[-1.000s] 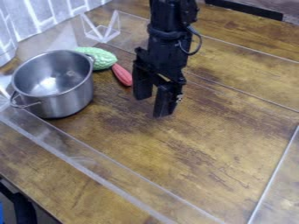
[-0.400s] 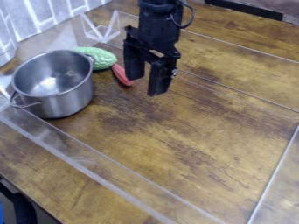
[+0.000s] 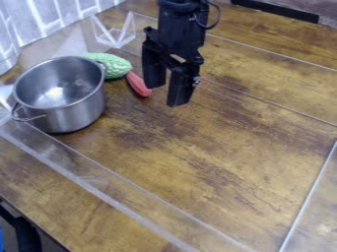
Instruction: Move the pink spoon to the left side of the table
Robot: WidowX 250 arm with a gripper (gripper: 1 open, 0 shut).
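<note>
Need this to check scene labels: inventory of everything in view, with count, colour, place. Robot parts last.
steel pot: 1, silver, left part of the image, thin handle on its near left side
knobbly object: 1, green, just beyond the pot, upper left
pink spoon: 1, pink-red, between the pot and the gripper
table: 1, brown worn wood, pale strips across it, fills most of the view
dark item: 1, black with some blue, bottom left corner, too cut off to identify
gripper: 1, black, upper centre, right of the spoon; whether open or shut, cannot tell
</note>
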